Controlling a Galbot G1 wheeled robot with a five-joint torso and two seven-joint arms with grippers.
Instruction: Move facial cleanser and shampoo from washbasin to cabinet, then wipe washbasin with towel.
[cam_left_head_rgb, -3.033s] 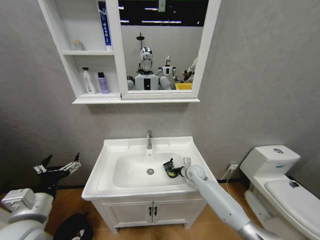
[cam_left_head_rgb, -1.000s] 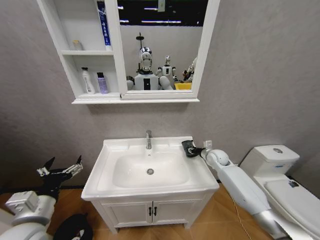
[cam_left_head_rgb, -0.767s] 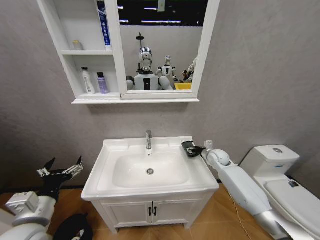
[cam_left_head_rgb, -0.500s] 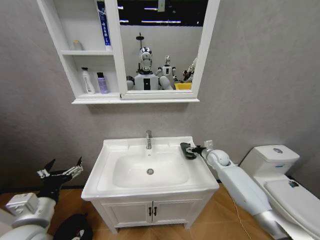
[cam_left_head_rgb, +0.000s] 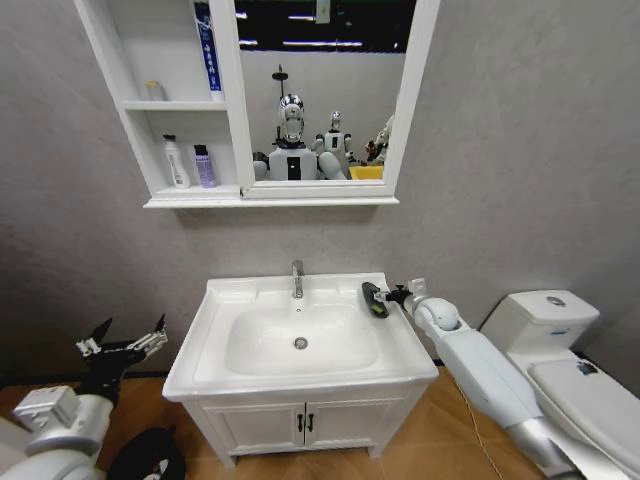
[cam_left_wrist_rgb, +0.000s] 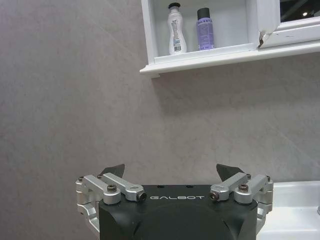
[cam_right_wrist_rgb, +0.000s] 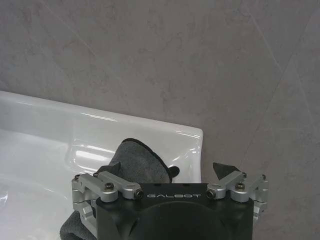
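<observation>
The white washbasin (cam_left_head_rgb: 230, 296) stands in the middle of the head view, and its bowl holds nothing. On its back right rim lies the dark grey towel (cam_left_head_rgb: 374, 298), bunched up. My right gripper (cam_left_head_rgb: 396, 294) hovers just right of it. In the right wrist view that gripper (cam_right_wrist_rgb: 170, 169) is open, with the towel (cam_right_wrist_rgb: 140, 159) under one finger on the washbasin (cam_right_wrist_rgb: 45, 125) rim. On the cabinet's (cam_left_head_rgb: 226, 196) lower shelf stand a white bottle (cam_left_head_rgb: 177, 162) and a purple one (cam_left_head_rgb: 205, 166). I cannot tell which is cleanser and which shampoo. My left gripper (cam_left_head_rgb: 126, 344) waits open, low at the left.
A chrome tap (cam_left_head_rgb: 298, 279) rises behind the bowl. A white toilet (cam_left_head_rgb: 553, 320) stands close on the right. The two-door vanity (cam_left_head_rgb: 305, 420) sits under the basin. A blue tube (cam_left_head_rgb: 207, 45) occupies the cabinet's upper compartment, beside the mirror (cam_left_head_rgb: 320, 100).
My right gripper carried the towel out of the bowl to the back right rim, then opened and drew back slightly, leaving it there. The left arm barely moved.
</observation>
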